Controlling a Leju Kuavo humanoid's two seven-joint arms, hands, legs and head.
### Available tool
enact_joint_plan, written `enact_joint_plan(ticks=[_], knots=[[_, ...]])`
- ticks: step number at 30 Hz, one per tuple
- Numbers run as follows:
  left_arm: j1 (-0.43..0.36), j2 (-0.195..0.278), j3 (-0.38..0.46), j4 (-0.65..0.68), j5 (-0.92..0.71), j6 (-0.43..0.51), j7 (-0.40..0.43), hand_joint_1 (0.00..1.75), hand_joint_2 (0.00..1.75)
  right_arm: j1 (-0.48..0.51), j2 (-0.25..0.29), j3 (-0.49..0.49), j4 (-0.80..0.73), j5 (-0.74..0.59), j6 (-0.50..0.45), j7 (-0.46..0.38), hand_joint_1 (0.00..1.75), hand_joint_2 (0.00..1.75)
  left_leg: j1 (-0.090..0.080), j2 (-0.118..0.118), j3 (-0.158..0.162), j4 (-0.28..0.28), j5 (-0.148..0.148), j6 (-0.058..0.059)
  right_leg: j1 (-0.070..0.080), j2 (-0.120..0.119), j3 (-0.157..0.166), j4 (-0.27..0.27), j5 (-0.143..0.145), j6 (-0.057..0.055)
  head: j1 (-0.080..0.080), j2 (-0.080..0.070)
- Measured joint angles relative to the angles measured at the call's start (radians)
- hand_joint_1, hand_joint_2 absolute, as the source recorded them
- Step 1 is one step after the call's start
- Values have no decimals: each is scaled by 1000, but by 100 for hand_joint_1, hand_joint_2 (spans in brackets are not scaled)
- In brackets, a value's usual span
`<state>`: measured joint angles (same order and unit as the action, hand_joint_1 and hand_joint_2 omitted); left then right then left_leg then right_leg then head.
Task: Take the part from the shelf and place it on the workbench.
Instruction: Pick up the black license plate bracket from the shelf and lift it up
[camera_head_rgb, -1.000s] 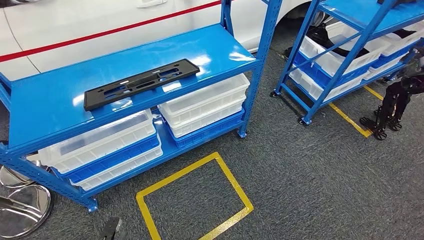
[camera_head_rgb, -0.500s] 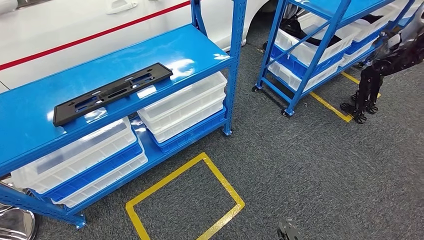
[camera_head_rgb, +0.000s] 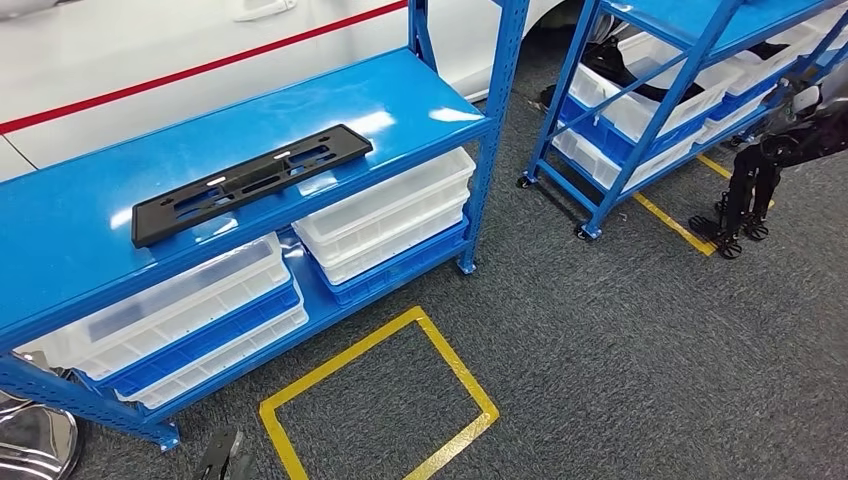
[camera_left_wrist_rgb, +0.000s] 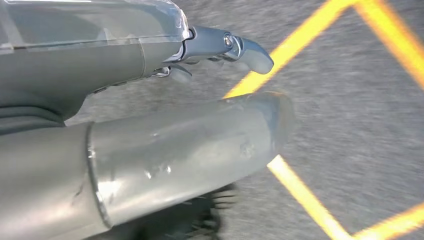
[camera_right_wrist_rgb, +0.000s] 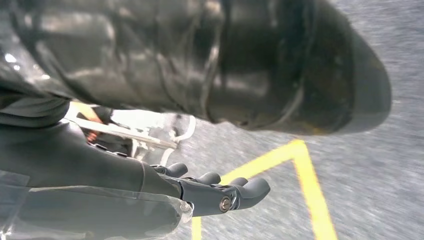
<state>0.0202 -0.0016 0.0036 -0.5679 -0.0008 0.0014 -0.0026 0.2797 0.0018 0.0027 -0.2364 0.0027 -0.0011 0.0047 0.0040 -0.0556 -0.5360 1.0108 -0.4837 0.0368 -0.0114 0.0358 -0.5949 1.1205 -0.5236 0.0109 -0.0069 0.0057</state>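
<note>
Both hands hang empty over grey carpet, left hand (camera_left_wrist_rgb: 220, 47) and right hand (camera_right_wrist_rgb: 210, 192) with fingers loosely extended. Beyond, the long black slotted plastic plate (camera_head_rgb: 252, 183) lies flat on the blue steel shelf (camera_head_rgb: 420, 95); seemingly light and rigid, best gripped along its long edge.

The left hand (camera_left_wrist_rgb: 220, 47) hung above grey carpet (camera_left_wrist_rgb: 350, 125), its fingers (camera_left_wrist_rgb: 250, 52) held apart and nothing in them. Yellow tape lines (camera_left_wrist_rgb: 300, 187) ran across the carpet beyond the hand, one line passing just beside the fingertips. The picture was blurred.
</note>
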Motion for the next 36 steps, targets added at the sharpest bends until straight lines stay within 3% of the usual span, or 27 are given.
enact_joint_plan(ticks=[2, 4, 6, 8, 10, 11, 12, 13, 15, 17, 21, 23, 25, 26, 27, 28, 30, 32, 33, 36], knots=[[43, -3, 0, 37, 0, 0, 2, 0, 0, -43, 0, 0, -39, 0, 0, -2, 0, 0, 0, -2, -2, 0, -3, -7, 5, 15, 42, -85, 34, -7, 0, 0], [97, -5, 0, 93, 0, 0, 4, 0, 0, -99, 1, 0, -96, 0, 0, -4, 0, 0, 0, -7, -2, -2, -3, -16, 10, 6, 47, -98, 35, -13, 0, 0], [156, -6, 0, 155, 0, 0, 4, 0, 0, -159, 2, 0, -164, 0, 0, -5, 0, 0, 0, -4, -3, 9, -12, -25, 6, -4, 52, -107, 38, -23, 0, 0], [209, -6, 0, 220, 0, 0, 5, 0, 0, -211, 2, 0, -231, 0, 0, -6, 0, 0, -1, 16, -38, 85, -59, -31, 2, -15, 57, -116, 41, -33, -1, 0], [252, -5, 0, 281, 0, 0, 5, 0, 0, -254, 1, 0, -290, 0, 0, -6, 0, 0, 1, 34, -107, 219, -122, -37, 5, -21, 57, -115, 39, -37, -1, 0], [268, -4, 0, 305, 0, 0, 5, 0, 0, -270, 0, -1, -313, 0, 0, -6, 0, 0, 3, 38, -133, 269, -138, -40, 6, -22, 57, -114, 38, -38, -1, 0], [280, -3, 0, 321, 0, 0, 5, 0, 0, -280, -1, -1, -329, 0, 0, -6, 0, 0, 4, 40, -143, 285, -133, -42, 7, -24, 56, -114, 38, -38, -1, 0], [286, -2, -1, 330, 0, 0, 5, 0, 0, -284, -1, -1, -337, 0, 0, -6, 0, 0, 5, 42, -133, 261, -110, -43, 7, -24, 57, -113, 37, -37, -1, 0], [271, -1, -1, 327, 0, 0, 4, 0, 0, -271, -1, -1, -333, 0, 0, -6, 0, 0, 6, 51, -66, 126, -41, -41, 6, -29, 61, -112, 34, -34, -1, 0], [229, 0, 0, 298, 0, 0, 2, 0, 0, -233, 0, -1, -301, 0, 0, -5, 0, 0, 3, 59, -11, 19, -2, -32, 8, -38, 63, -110, 28, -25, -1, 0], [115, -1, 0, 177, 0, 0, 0, 0, 0, -127, 1, -1, -178, 0, 0, -3, 0, 0, 1, 49, 3, -9, 9, -9, 7, -47, 66, -101, 18, -6, 0, 0], [61, -1, 0, 114, 0, 0, 0, 0, 0, -72, 2, 0, -116, 0, 0, -2, 0, 0, 5, 41, 6, -17, 15, 0, 5, -40, 40, -38, -25, 1, 0, 0], [14, -1, 0, 52, 0, 0, -1, 0, 0, -22, 1, 0, -53, 0, 0, 0, 0, 0, 4, 33, 2, -17, 16, 3, 3, -36, -27, 94, -94, 5, 0, 0], [-4, -1, 0, 25, 0, 0, -1, 0, 0, -4, 1, 0, -24, 0, 0, 0, 0, 0, 4, 30, 1, -16, 16, 4, 1, -36, -57, 151, -114, 8, 0, 0], [-15, 0, 0, 8, 0, 0, -1, 0, 0, 10, 1, 0, -6, 0, 0, 0, 0, 44, 4, 27, 0, -15, 16, 3, -1, -36, -73, 178, -114, 9, 0, 0], [-20, 0, 0, -1, 0, 0, -1, 0, 0, 16, 0, 0, 5, 0, 0, 0, 0, 87, 4, 23, 1, -15, 16, 3, -3, -36, -69, 163, -93, 11, 0, 0], [-6, 0, 0, 1, 0, 0, 0, 0, 0, 6, -1, 0, 1, 0, 0, 0, 0, 175, 6, 15, 4, -14, 13, -3, -8, -21, -10, 37, -21, 11, 0, 0], [28, -2, 0, 30, 0, 0, 2, 0, 0, -30, -1, 0, -32, 0, 0, -1, 0, 175, 4, 11, 2, -14, 9, -14, -7, -1, 48, -75, 25, 7, 0, 0], [51, -3, 0, 53, 0, 0, 2, 0, 0, -54, 0, 0, -57, 0, 0, -3, 0, 175, 4, 10, 1, -13, 8, -20, -5, 4, 60, -98, 30, 4, 0, 0], [138, -5, 0, 145, 0, 0, 4, 0, 0, -141, 2, 0, -151, 0, 0, -5, 0, 175, 5, 4, -1, -8, 7, -35, -2, -17, 63, -105, 32, -13, 0, 0]])
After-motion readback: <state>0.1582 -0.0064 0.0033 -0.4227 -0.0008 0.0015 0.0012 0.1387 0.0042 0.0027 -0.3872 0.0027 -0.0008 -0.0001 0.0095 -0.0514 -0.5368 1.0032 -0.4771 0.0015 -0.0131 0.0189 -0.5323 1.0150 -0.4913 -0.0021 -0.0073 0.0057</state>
